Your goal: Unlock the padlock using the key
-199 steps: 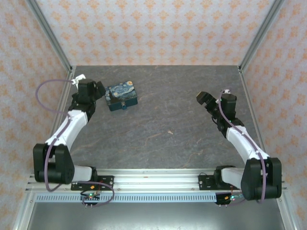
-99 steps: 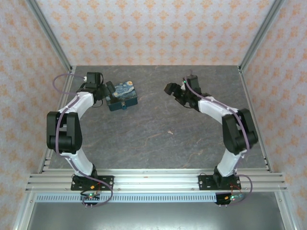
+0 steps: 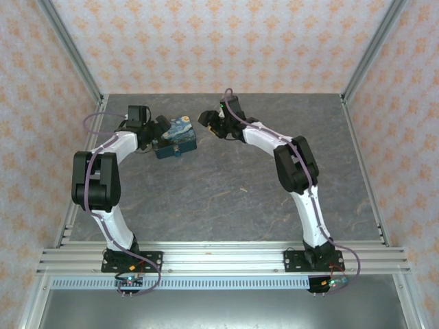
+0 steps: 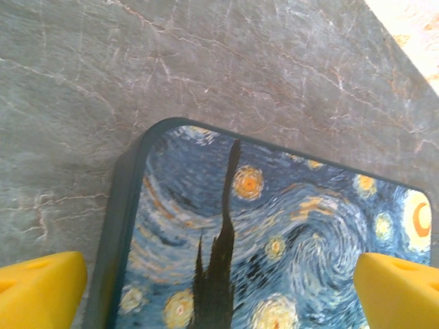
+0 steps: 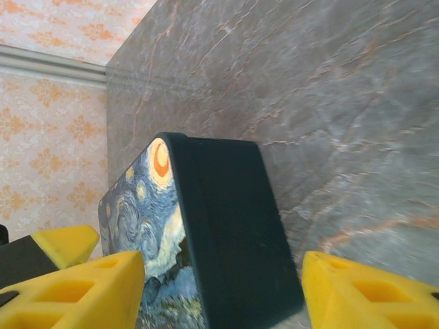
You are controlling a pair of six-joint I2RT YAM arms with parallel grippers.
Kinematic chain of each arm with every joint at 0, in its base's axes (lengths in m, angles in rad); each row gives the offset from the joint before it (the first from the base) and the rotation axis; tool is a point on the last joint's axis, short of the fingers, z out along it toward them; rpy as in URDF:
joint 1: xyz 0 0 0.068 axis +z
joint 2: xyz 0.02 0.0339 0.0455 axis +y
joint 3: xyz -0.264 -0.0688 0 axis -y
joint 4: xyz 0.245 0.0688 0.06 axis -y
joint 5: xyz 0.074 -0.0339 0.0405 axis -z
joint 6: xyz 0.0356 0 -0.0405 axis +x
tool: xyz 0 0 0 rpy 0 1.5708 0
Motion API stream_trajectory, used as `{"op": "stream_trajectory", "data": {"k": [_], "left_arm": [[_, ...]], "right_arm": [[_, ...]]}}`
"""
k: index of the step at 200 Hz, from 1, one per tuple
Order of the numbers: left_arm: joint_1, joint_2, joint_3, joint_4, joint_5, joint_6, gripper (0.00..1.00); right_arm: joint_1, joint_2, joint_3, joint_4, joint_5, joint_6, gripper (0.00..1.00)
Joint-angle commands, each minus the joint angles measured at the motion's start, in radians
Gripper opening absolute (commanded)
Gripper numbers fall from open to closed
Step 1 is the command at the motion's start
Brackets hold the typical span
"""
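**Surface and enclosure.** The work surface is a dark grey, stone-patterned table top [image 3: 240, 192] veined with pale and rust lines. Wallpaper panels in cream with an orange floral motif [image 3: 226, 41] close it on three sides, held by bare aluminium corner posts [image 3: 68, 51]. A slotted aluminium rail [image 3: 219, 259] runs across the lower part of the top view.

**Surroundings.** Both white-and-black arms reach to the upper left of the table. The left gripper [image 3: 159, 129] sits at the block's left end. Its yellow fingers are spread wide, one over bare table and one over the painted face, clasping nothing. The right gripper [image 3: 206, 122] lies just right of the block. Its jaws are parted and nothing is held. In the right wrist view the block's dark edge appears between its yellow fingers [image 5: 75, 295], and contact cannot be confirmed.

**Task item.** The box [image 3: 177, 136], a rounded-rectangular block with a dark-blue and yellow starry-night print and teal edges, lies flat, painted face up. The small teal padlock [image 3: 176, 152] projects from its lower edge.
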Motion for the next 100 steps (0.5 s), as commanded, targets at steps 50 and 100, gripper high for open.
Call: {"op": "stream_trajectory", "data": {"k": [50, 100], "left_arm": [[-0.092, 0.036, 0.081, 0.028, 0.01, -0.052, 1.0], [-0.171, 0.024, 0.081, 0.02, -0.012, -0.066, 1.0]], "right_arm": [[0.025, 0.099, 0.145, -0.067, -0.027, 0.053, 0.49], [0.026, -0.034, -0.059, -0.002, -0.025, 0.042, 0.38]]}}
